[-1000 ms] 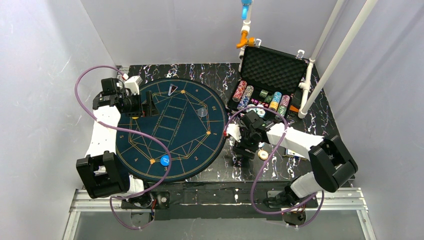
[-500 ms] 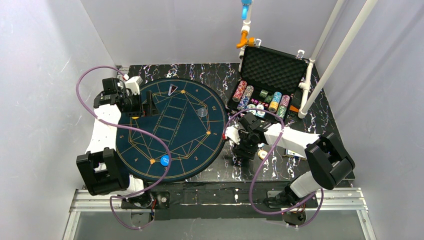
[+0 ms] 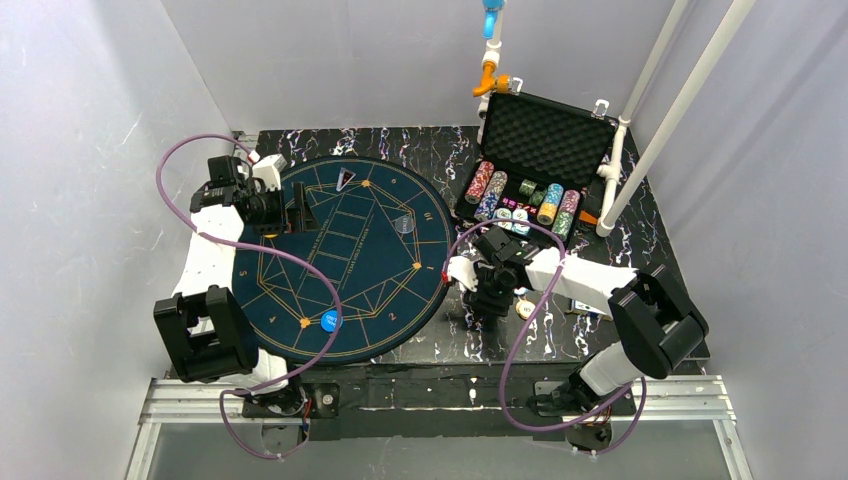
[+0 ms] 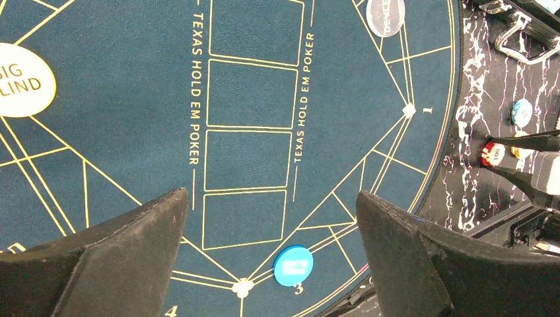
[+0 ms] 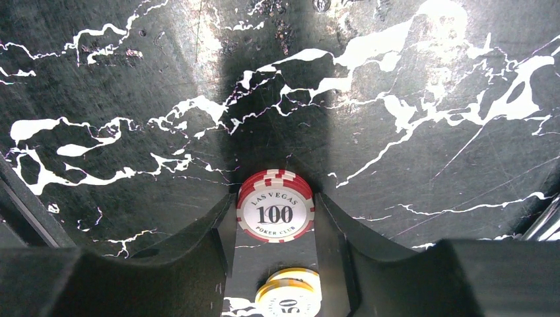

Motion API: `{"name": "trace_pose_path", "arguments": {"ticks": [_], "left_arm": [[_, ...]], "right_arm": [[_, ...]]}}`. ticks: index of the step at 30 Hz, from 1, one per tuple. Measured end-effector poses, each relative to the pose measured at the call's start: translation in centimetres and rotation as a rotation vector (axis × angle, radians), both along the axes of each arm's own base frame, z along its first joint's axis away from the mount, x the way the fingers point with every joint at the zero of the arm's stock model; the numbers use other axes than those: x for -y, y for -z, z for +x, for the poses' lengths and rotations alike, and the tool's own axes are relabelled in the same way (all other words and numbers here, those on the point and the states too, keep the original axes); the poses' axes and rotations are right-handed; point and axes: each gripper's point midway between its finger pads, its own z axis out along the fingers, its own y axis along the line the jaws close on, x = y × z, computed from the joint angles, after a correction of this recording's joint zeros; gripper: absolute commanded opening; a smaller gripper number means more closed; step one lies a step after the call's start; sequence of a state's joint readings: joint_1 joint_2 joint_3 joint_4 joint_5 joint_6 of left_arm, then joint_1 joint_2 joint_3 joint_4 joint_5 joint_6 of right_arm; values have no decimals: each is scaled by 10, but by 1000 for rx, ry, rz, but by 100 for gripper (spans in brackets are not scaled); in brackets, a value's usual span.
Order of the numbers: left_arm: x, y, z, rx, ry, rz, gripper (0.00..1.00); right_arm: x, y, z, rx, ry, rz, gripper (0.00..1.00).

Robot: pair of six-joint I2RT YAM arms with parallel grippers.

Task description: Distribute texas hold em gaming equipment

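Observation:
A short stack of red "100" poker chips (image 5: 275,214) sits on the black marbled table, and my right gripper (image 5: 275,203) is shut on it, one finger pressed against each side. Behind it between the fingers lie yellow "50" chips (image 5: 288,297). From above, the right gripper (image 3: 492,298) is just right of the round mat (image 3: 340,250). My left gripper (image 4: 271,198) hangs open over the mat's far left (image 3: 300,215), holding nothing. On the mat lie a blue button disc (image 4: 293,265), a yellow "Big Blind" disc (image 4: 20,79) and a clear disc (image 4: 385,14).
The open black case (image 3: 545,140) stands at the back right with rows of poker chips (image 3: 520,195) along its front. A yellow chip (image 3: 524,309) lies beside the right gripper. White pipes (image 3: 640,130) rise at the case's right. A card lies under the right forearm (image 3: 590,305).
The right gripper's jaws have closed in from wide apart onto the red chip stack, and that arm has settled slightly left. The left arm has hardly moved.

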State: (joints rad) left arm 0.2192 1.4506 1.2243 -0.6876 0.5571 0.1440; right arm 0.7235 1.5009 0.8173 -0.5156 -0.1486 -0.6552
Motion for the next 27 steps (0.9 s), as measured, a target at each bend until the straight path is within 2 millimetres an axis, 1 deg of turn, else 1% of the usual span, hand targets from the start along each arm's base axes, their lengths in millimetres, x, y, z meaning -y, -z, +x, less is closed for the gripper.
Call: {"name": "trace_pose_path", "arguments": {"ticks": [3, 9, 11, 14, 20, 24, 27], "left_arm": [[0, 0, 0, -1, -3, -2, 98], [0, -1, 0, -2, -7, -6, 98], [1, -1, 1, -3, -10, -8, 98], [1, -1, 1, -5, -13, -11, 98], [3, -2, 1, -14, -27, -38, 98], [1, 0, 2, -37, -54, -94, 98], [-6, 2, 4, -57, -97, -138, 98]], "right_arm": [[0, -1, -1, -5, -1, -1, 21], [-2, -3, -7, -36, -14, -2, 19], [-4, -6, -8, -42, -18, 1, 18], [-11, -15, -2, -36, -22, 17, 17], [-40, -38, 26, 5, -27, 72, 18], [-67, -50, 51, 27, -24, 111, 19], [-94, -54, 71, 41, -27, 133, 21]]}}
